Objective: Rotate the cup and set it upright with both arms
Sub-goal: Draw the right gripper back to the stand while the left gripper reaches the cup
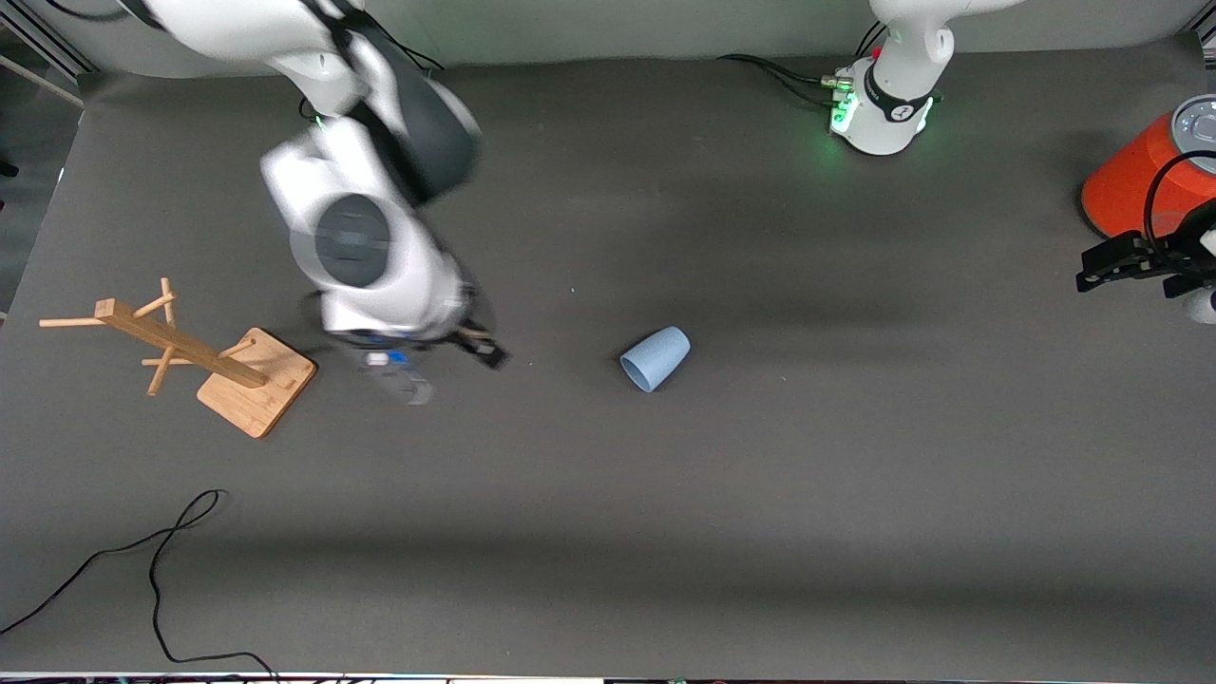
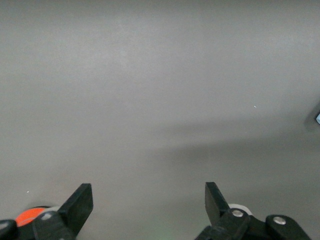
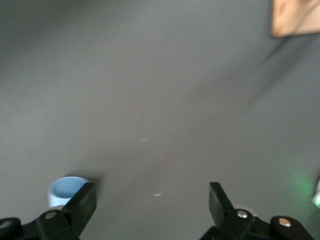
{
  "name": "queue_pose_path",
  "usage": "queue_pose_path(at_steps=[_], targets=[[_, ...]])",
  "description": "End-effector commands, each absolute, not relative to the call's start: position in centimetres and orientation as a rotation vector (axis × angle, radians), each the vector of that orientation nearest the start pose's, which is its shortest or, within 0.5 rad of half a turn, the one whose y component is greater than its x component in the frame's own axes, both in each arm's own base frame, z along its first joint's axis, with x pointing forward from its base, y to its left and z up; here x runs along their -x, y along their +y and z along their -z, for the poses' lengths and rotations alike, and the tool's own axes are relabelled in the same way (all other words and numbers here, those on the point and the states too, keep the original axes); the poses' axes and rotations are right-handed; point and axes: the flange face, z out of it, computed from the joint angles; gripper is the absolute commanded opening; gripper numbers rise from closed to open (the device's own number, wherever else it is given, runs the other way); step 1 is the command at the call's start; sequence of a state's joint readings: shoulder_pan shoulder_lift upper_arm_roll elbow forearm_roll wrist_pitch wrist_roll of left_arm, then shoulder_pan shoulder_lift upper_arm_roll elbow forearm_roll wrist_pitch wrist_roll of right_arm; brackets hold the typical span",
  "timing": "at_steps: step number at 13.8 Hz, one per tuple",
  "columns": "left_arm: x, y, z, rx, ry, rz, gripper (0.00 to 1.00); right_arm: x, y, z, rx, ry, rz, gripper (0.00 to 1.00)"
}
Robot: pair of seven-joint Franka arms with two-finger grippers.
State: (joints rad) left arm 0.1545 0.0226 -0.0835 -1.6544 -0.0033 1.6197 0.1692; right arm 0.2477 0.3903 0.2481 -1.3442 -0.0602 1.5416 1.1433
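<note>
The small pale-blue cup (image 1: 655, 357) lies on its side on the grey table, about midway between the two arms' ends. In the right wrist view the cup (image 3: 66, 190) shows its open mouth beside one finger. My right gripper (image 1: 446, 367) hangs open and empty over the table between the wooden stand and the cup, apart from the cup; the right gripper (image 3: 152, 200) has only bare table between its fingers. My left gripper (image 1: 1085, 271) is open and empty at the left arm's end of the table, beside the orange can. The left gripper (image 2: 149, 200) faces bare table.
A large orange can (image 1: 1140, 176) with a grey top stands at the left arm's end. A wooden peg stand (image 1: 255, 380) sits at the right arm's end; its base (image 3: 296, 17) shows in the right wrist view. A black cable (image 1: 161, 551) lies near the front edge.
</note>
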Motion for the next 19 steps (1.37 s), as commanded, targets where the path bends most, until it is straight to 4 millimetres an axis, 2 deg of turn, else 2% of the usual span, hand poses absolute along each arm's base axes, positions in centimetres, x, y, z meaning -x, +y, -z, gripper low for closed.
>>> queue_pose_path(at_steps=[1,3,5,7,8,9,12,15,17,18,19], targets=[[-55.9,2.0,-57.6,3.151,0.135,-0.105,1.00,-55.4,21.0,-52.6,3.120,0.859,-0.249,1.00],[-55.9,-0.3,-56.6,3.186,0.131,-0.121,1.00,-55.0,16.0,-54.4,3.115,0.756,-0.260,1.00],[-56.1,-1.8,-55.7,3.217,0.049,-0.138,1.00,-54.8,9.9,-56.5,3.117,0.655,-0.278,1.00],[-56.6,-3.7,-55.0,3.217,-0.005,-0.139,1.00,-54.4,4.6,-57.8,3.111,0.562,-0.293,1.00],[-56.6,-4.7,-54.9,3.218,0.016,-0.141,1.00,-54.1,2.6,-58.5,3.109,0.515,-0.282,1.00],[-56.5,-6.6,-54.9,3.217,0.069,-0.136,1.00,-53.8,1.3,-58.6,3.109,0.466,-0.281,1.00],[-56.1,-11.3,-54.9,3.212,0.195,-0.100,1.00,-53.8,-0.2,-59.0,3.116,0.225,-0.261,1.00],[-56.4,-15.7,-53.1,3.214,0.255,-0.086,1.00,-54.5,0.0,-59.8,3.062,0.121,-0.217,1.00],[-57.4,-18.7,-50.5,3.268,-0.075,-0.108,1.00,-54.8,-0.4,-59.9,3.049,0.047,-0.217,1.00],[-57.7,-20.4,-49.1,3.265,-0.176,-0.123,1.00,-55.1,1.2,-59.4,3.043,-0.004,-0.229,1.00],[-57.8,-22.7,-48.2,3.256,-0.238,-0.126,1.00,-55.1,1.6,-59.5,3.041,-0.014,-0.228,1.00]])
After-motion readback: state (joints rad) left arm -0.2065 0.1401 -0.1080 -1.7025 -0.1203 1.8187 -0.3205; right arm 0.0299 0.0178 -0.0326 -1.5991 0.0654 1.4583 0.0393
